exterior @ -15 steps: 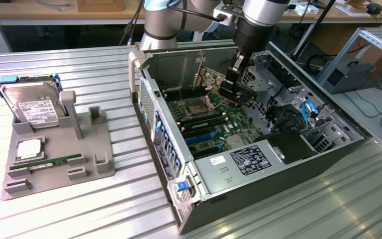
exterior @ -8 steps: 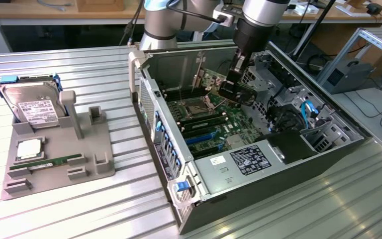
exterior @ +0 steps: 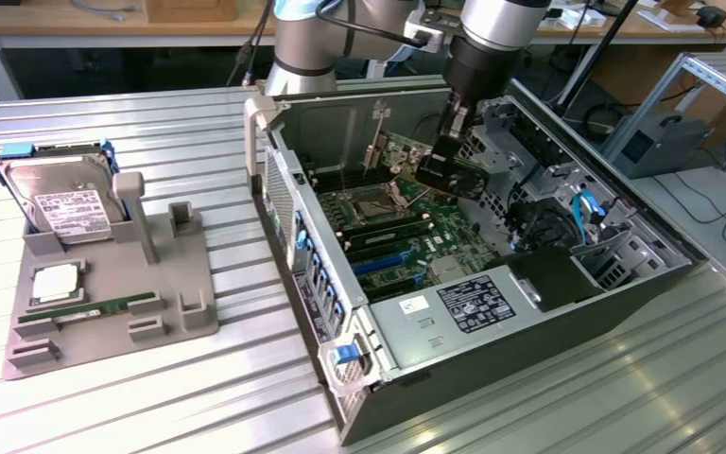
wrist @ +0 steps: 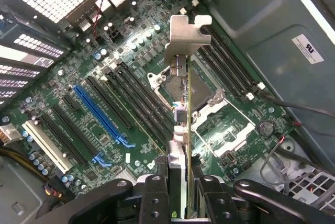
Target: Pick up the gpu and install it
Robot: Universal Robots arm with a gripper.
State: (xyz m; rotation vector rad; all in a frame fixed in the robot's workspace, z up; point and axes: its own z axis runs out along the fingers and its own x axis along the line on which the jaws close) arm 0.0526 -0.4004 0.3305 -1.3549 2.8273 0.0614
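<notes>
1. Wrist view, nearest: the hand (wrist: 182, 195) is closed narrow on the gpu (wrist: 181, 122), with a finger against each flat face. Gripping the thin card across its thickness this way keeps it from twisting.
2. The gpu appears edge-on, running straight away from the camera along the hand's line. Held like this it takes up little room among the parts inside the case.
3. At the card's far end sits the silver bracket (wrist: 186, 35), standing upright above the board.
4. Beyond that lies the motherboard (wrist: 131, 72). The gpu hangs above it, over the processor socket (wrist: 157, 80), with the long blue slot (wrist: 102, 111) on one side and the memory slots (wrist: 230, 72) on the other. It is not seated in any slot, so I judge the install as not yet done.
5. Exterior view: the hand (exterior: 449, 151) reaches down into the open computer case (exterior: 281, 189), with the dark gpu (exterior: 458, 178) under it. The case lies on its side on the table (exterior: 148, 123) so the board faces up and can be reached from above.
6. Farthest from the work, at the exterior view's left, a grey holder (exterior: 148, 303) keeps the hard drive (exterior: 67, 203) and the memory stick (exterior: 98, 309) each in its own cradle, well apart from the case.
</notes>
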